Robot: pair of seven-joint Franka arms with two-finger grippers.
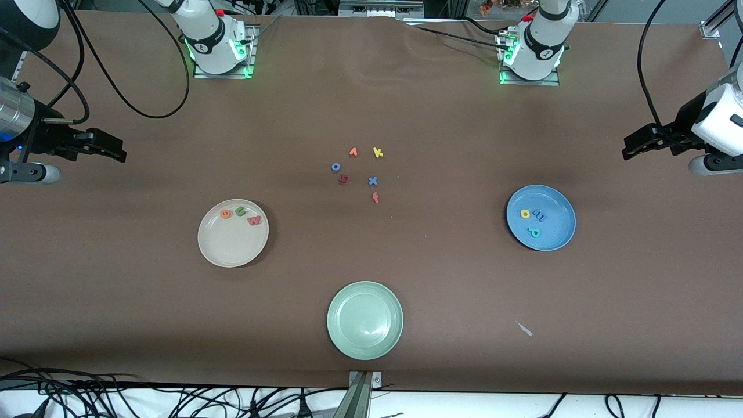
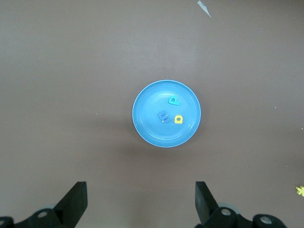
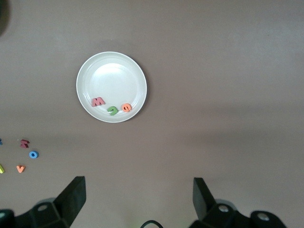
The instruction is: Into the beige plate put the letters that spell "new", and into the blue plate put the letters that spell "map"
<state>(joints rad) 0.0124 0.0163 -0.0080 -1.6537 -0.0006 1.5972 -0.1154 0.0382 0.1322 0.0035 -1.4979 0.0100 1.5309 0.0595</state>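
Bare table (image 1: 441, 273) surrounds the leftover letters (image 1: 360, 171) at centre.

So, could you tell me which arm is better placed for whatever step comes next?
Neither: the beige plate holds n, e, w and the blue plate holds m, a, p; left gripper and right gripper wait open.

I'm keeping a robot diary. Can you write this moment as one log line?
beige plate: n, e, w in | blue plate: m, a, p in | both arms: waiting, open
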